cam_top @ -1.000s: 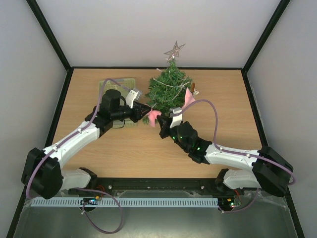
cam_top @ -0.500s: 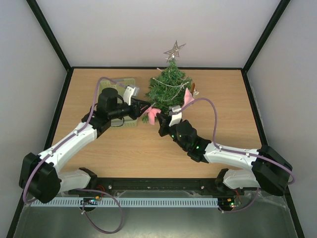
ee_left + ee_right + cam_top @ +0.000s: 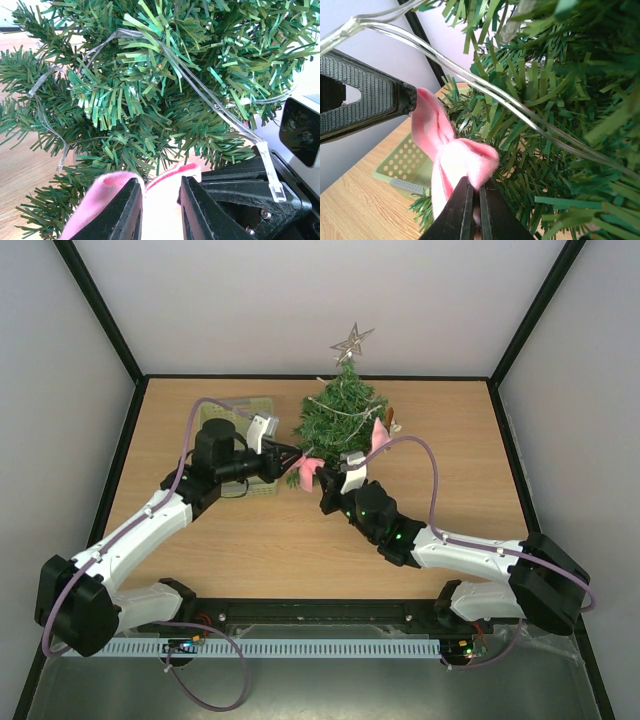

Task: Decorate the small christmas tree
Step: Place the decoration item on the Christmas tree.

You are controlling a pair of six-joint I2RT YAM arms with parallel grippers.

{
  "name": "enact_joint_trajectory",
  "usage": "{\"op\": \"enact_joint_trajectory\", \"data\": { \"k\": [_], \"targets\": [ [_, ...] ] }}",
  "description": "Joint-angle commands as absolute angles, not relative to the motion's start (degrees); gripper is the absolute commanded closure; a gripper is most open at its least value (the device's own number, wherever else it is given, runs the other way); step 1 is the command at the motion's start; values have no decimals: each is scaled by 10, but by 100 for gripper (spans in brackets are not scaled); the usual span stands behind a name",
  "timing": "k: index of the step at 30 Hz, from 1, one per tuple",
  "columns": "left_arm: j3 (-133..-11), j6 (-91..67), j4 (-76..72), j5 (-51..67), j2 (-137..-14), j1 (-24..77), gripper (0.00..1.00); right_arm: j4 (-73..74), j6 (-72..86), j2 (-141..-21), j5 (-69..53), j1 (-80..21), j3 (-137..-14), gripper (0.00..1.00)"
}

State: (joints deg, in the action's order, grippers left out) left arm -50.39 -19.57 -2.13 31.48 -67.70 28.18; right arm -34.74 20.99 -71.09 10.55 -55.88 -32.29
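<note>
Over the wooden table (image 3: 280,540), the right gripper (image 3: 325,476) reaches in from 5 o'clock and the left gripper (image 3: 296,460) from 8 o'clock. Both are at one pink ribbon (image 3: 306,472), the right pinching one end loop and the left open around the other end. The ribbon sits against the lower branches at 7 o'clock of the small christmas tree (image 3: 340,415), which stands at the table's 12 o'clock, wound with a clear light string (image 3: 200,90). A pale green basket (image 3: 245,403) lies at its 9 o'clock, and a silver star (image 3: 351,341) tops it.

High rear overview — two wrist close-ups, opposite sides of the small christmas tree (image 3: 150,90)
</note>
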Motion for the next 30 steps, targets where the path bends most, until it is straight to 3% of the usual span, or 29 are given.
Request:
{"op": "enact_joint_trajectory", "data": {
  "k": [1, 23, 30],
  "targets": [
    [-499, -199, -21, 323, -668, 292, 76, -343, 206, -719, 129, -557, -337, 98],
    [-483, -188, -48, 300, -708, 299, 78, -355, 176, -732, 140, -555, -353, 98],
    [-482, -183, -49, 289, -710, 299, 78, -324, 184, -712, 119, -556, -356, 85]
  ]
}}
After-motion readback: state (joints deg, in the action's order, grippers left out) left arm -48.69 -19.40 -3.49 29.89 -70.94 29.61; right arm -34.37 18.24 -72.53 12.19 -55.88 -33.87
